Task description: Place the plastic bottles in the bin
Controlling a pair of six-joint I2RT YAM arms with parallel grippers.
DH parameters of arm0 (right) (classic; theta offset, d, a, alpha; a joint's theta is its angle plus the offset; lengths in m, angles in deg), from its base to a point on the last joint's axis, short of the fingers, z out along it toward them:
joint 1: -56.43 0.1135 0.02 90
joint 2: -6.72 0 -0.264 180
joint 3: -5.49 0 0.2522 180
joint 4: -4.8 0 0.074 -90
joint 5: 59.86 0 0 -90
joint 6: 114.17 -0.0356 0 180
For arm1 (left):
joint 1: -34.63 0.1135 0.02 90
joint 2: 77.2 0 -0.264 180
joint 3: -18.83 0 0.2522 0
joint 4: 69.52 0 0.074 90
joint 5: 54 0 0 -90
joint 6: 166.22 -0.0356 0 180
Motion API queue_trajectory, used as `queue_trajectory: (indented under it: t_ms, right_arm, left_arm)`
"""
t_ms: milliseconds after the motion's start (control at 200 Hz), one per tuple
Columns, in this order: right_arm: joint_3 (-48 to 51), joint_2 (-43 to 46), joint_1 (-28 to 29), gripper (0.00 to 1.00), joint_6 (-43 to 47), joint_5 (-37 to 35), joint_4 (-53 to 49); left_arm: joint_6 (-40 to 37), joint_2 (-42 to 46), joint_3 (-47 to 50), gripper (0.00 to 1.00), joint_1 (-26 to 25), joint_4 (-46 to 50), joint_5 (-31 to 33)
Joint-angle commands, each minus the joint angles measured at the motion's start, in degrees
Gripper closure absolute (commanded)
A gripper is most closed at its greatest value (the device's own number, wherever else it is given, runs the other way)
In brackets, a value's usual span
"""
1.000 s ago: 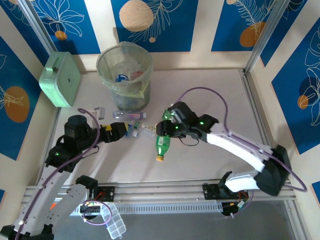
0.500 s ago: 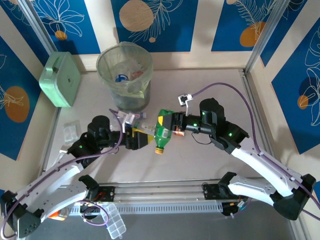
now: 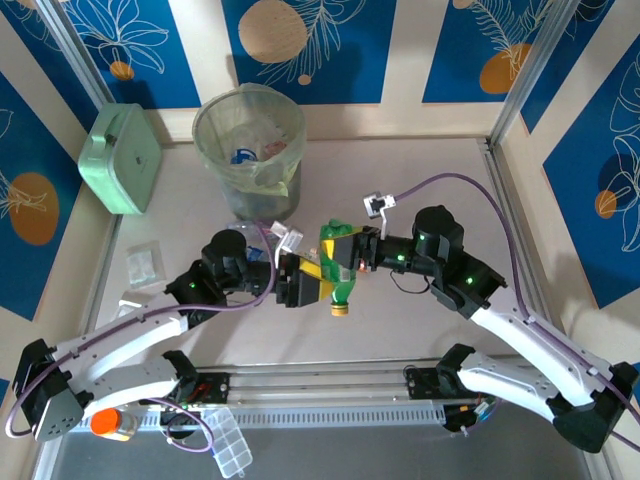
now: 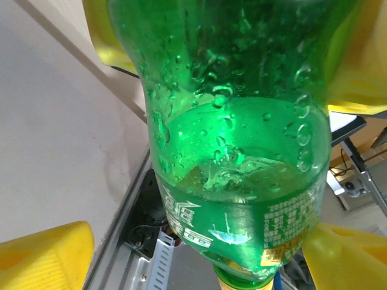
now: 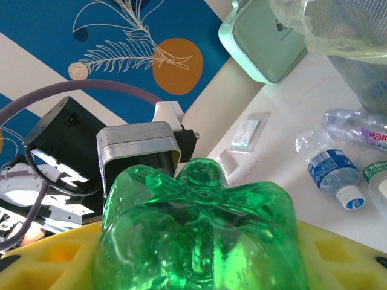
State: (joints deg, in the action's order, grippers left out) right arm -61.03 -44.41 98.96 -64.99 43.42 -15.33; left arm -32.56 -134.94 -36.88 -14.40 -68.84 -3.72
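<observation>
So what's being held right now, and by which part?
The right tool grips the green bottle near its base, cap down. The left tool straddles its lower half, jaws open, not gripping.

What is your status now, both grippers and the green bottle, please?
Right gripper shut on green bottle, cap down. Left gripper open around it. Bin behind, left; clear bottles lie near its base.

Green translucent plastic bottle (image 4: 236, 151): glossy, smooth, droplets beading inside. Yellow moulded fingers (image 5: 344, 257): matt plastic. Pale grey tabletop (image 3: 400, 160): matt, smooth. Round translucent bin (image 3: 205, 135): thin crinkled plastic liner, faintly shiny.
</observation>
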Motion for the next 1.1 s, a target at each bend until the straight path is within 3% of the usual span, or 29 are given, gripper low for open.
queue_trajectory:
  t_ms: [0,175,310,540,695,860,990,1095]
  right_arm:
    - [0.81,1.43,1.25,0.46,2.48,-0.62,0.96]
    - [0.93,4.64,1.16,0.47,4.85,-4.83,-2.0]
    - [3.57,7.54,1.16,0.49,4.2,-8.62,0.73]
    - [5.44,7.8,1.16,0.49,2.82,-9.19,5.02]
    - [6.3,7.72,1.25,0.49,0.48,-9.15,8.69]
    - [7.43,7.36,1.66,0.49,-1.19,-10.04,10.21]
    - [8.68,7.45,1.95,0.49,-1.97,-11.99,10.3]
    - [9.39,7.67,2.04,0.49,-2.55,-12.72,10.36]
  left_arm:
    - [-1.51,0.09,-3.29,0.14,-0.77,-2.22,1.27]
    - [-8.57,3.83,-5.3,0.14,-0.71,8.68,6.48]
    - [-9.86,5.03,-6.5,0.1,-0.71,10.01,4.59]
    - [-2.18,0.65,-5.99,0.04,-0.88,-0.79,-0.45]
    - [0.06,-3.39,-5.85,0.04,-1.68,-5.53,0.07]
    - [5.53,-7.3,-4.72,0.09,-2.11,-15.75,-1.19]
    - [5.48,-7.92,-4.8,0.15,-2.67,-18.03,-1.23]
    - [5.03,-8.07,-5.04,0.26,-2.74,-17.92,-1.6]
